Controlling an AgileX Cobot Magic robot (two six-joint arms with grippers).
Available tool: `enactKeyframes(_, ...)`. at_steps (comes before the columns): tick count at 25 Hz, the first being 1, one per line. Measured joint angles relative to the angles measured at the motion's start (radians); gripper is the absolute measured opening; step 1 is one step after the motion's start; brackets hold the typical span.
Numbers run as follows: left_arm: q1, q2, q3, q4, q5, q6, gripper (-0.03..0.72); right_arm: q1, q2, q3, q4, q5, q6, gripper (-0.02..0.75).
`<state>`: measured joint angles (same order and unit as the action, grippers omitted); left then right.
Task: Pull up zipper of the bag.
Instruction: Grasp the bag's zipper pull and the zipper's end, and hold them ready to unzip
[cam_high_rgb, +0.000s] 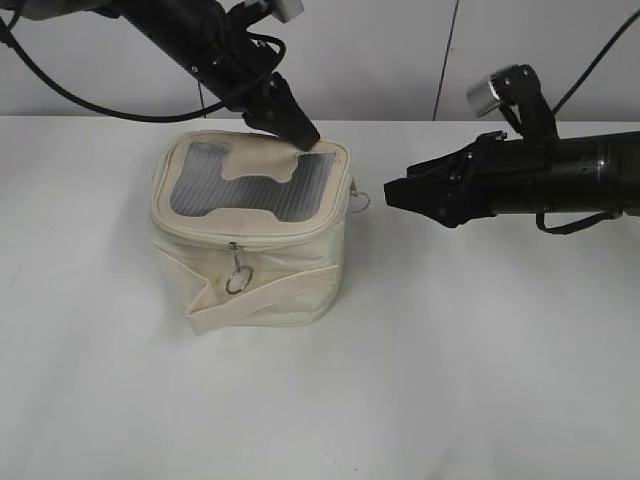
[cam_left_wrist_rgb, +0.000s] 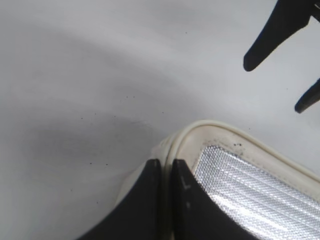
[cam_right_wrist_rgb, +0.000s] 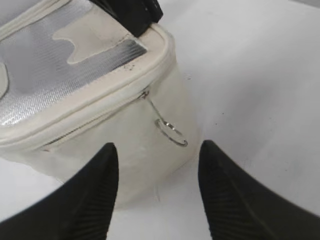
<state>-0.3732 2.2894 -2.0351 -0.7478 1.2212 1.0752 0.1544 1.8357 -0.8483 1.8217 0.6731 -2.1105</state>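
Left arm: reached in from the upper left, slanting down and to the right.
Left gripper (cam_high_rgb: 298, 134): fingers nearly together, tips pinched on the bag's (cam_high_rgb: 250, 255) far top rim.
Right arm: came in from the right, held nearly level above the table.
Right gripper (cam_high_rgb: 392, 194): fingers (cam_right_wrist_rgb: 75, 200) spread apart, pointing left, near the bag's side, touching nothing.

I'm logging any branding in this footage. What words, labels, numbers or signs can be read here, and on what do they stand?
None: no readable text in any view.
The bag: plain cream fabric, its mesh top panel and H-shaped patch carry no print.
The ring pulls and both grippers, left and right, show no marking.
The table is bare of lettering.
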Motion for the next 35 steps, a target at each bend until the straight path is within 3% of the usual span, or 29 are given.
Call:
enactKeyframes(8, 0.000, 0.000, 0.000, -0.003, 0.001, -0.001, 0.024, 0.001, 0.034, -0.026, 0.002, 0.001, -0.220, 0.413)
enactKeyframes(28, 0.000, 0.000, 0.000, -0.004, 0.001, -0.001, 0.021, 0.078, 0.237, -0.202, -0.076, 0.000, -0.236, 0.407)
enactKeyframes(30, 0.000, 0.000, 0.000, -0.004, 0.001, -0.001, 0.021, 0.092, 0.240, -0.202, -0.085, -0.030, -0.236, 0.347)
enactKeyframes(33, 0.000, 0.000, 0.000, -0.004, 0.001, -0.001, 0.021, 0.111, 0.240, -0.202, -0.103, -0.039, -0.223, 0.099)
enactKeyframes(35, 0.000, 0.000, 0.000, -0.004, 0.001, -0.001, 0.021, 0.113, 0.240, -0.202, -0.119, -0.040, -0.180, 0.017)
